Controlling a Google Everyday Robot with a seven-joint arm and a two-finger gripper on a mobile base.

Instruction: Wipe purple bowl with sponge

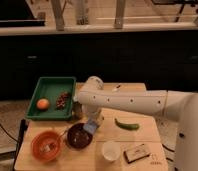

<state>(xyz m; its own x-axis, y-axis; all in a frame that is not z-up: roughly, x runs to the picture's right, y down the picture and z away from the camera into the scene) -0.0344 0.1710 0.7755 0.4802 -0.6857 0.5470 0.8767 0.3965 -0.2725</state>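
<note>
The purple bowl (78,136) sits on the wooden table (142,135) at the front left, to the right of the orange bowl (46,145). The light-blue sponge (90,126) is at the bowl's upper right rim, held at the end of my white arm. My gripper (89,122) reaches down from the arm's elbow to the sponge, just above the bowl's right edge. The gripper is mostly hidden behind the arm and the sponge.
A green tray (49,90) at the back left holds an orange fruit (43,104) and a brown clump (63,100). A green pepper (127,124) lies in front of the arm. A white cup (111,150) and a dark block with pale top (137,153) stand at the front.
</note>
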